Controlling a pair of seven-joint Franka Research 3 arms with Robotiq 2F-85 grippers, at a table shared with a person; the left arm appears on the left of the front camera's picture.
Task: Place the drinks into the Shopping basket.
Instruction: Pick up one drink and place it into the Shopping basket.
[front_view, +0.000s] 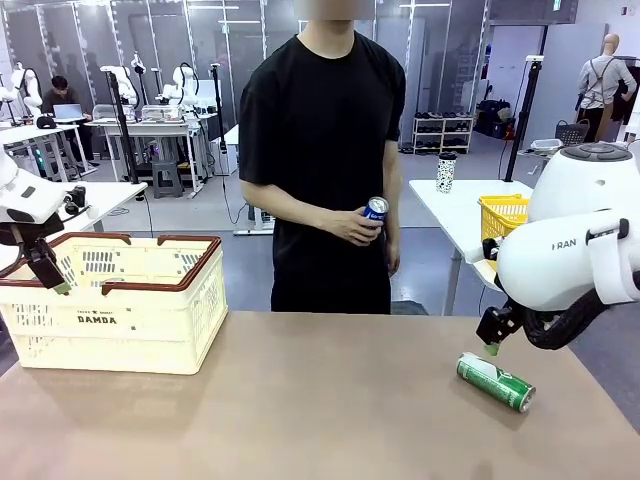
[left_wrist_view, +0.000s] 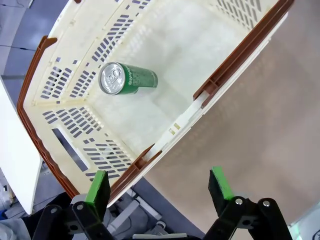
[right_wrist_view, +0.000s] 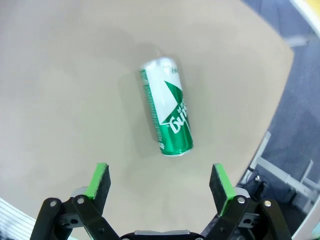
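- The green-white can (right_wrist_view: 167, 113) lies on its side on the tabletop (front_view: 300, 400), near the robot's right edge. In the right wrist view it sits just ahead of the right end effector (right_wrist_view: 160, 172), roughly in line with the gap between the fingers.
- From the front, the right end effector (front_view: 492, 347) hangs just above the white end of this can (front_view: 496, 381), apart from it.
- The right end effector is spread wide, holding and touching nothing.
- A green can (left_wrist_view: 127, 79) stands upright on the floor of the basket (left_wrist_view: 75, 120), near a corner and well ahead of the left end effector (left_wrist_view: 159, 175).
- The left end effector is spread wide and empty. A corner of the basket's brown rim lies below the gap between its fingers.
- From the front, the left end effector (front_view: 50, 275) is at the left end of the basket (front_view: 110, 325). Whether it touches the rim I cannot tell.
- A blue can (front_view: 375, 209) is upright in the person's hand (front_view: 355, 225) across the tabletop, well apart from both end effectors.
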